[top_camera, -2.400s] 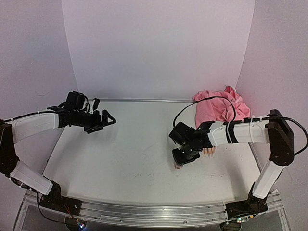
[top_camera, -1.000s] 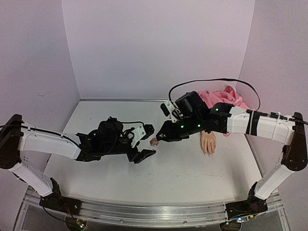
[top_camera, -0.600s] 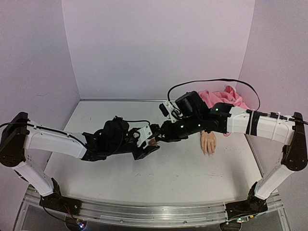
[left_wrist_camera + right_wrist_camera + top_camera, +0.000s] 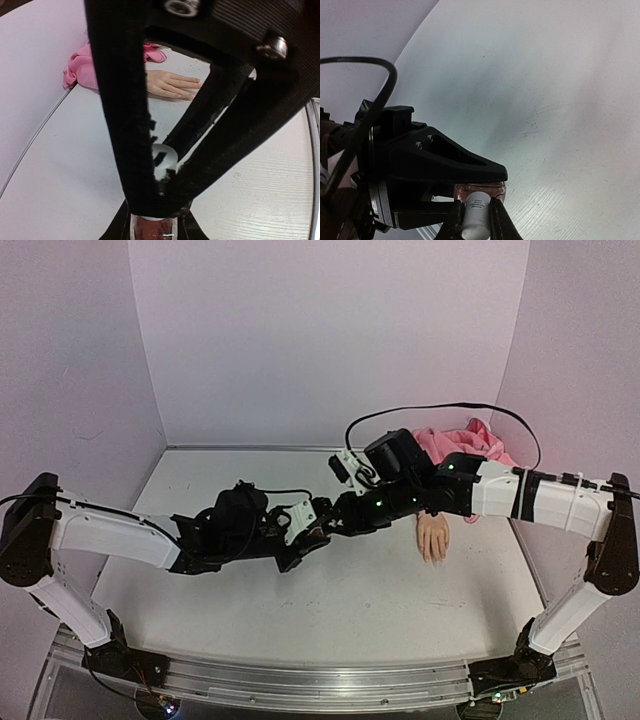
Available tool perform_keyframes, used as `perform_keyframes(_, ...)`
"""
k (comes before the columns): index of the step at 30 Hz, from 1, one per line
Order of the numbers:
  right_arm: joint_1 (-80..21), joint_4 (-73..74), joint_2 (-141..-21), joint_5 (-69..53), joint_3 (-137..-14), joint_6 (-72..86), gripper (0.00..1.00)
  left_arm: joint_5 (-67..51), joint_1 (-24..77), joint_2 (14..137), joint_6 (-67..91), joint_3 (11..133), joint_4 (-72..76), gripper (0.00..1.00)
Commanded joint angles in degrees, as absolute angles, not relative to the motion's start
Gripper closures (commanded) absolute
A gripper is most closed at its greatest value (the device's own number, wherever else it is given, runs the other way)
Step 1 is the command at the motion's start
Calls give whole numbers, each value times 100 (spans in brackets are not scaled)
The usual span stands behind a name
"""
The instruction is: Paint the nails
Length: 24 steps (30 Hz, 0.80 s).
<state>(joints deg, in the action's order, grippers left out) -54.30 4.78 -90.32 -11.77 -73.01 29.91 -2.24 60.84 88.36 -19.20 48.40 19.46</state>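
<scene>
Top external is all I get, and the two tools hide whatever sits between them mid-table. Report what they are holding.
Observer: The right wrist view shows a small polish bottle of pinkish glass, with its white cap pinched between the fingers of the right tool.
Operator: Now the other side.
Observer: In the left wrist view the left tool is shut, and the bottle's reddish glass sits right at its fingertips.
</scene>
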Motion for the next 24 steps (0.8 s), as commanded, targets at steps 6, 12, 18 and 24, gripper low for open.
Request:
perform_keyframes(6, -5431, 235, -8777, -4226, -7527, -67, 100, -4395, 5640, 8063, -226, 5110, 1732, 100)
perform_keyframes(12, -5413, 139, -8762, -4599, -7632, -768, 100, -6387, 5344, 7684, 880, 5244, 1726, 100)
perform_keyframes(18, -5412, -236, -8818, -3991, -7693, -351, 100, -4991, 5326, 7210, 829, 4897, 1716, 100)
perform_keyframes(24, -5409, -632, -8478, -2150, -7356, 1206, 39, -1694, 5436, 6649, 242, 4382, 1672, 100)
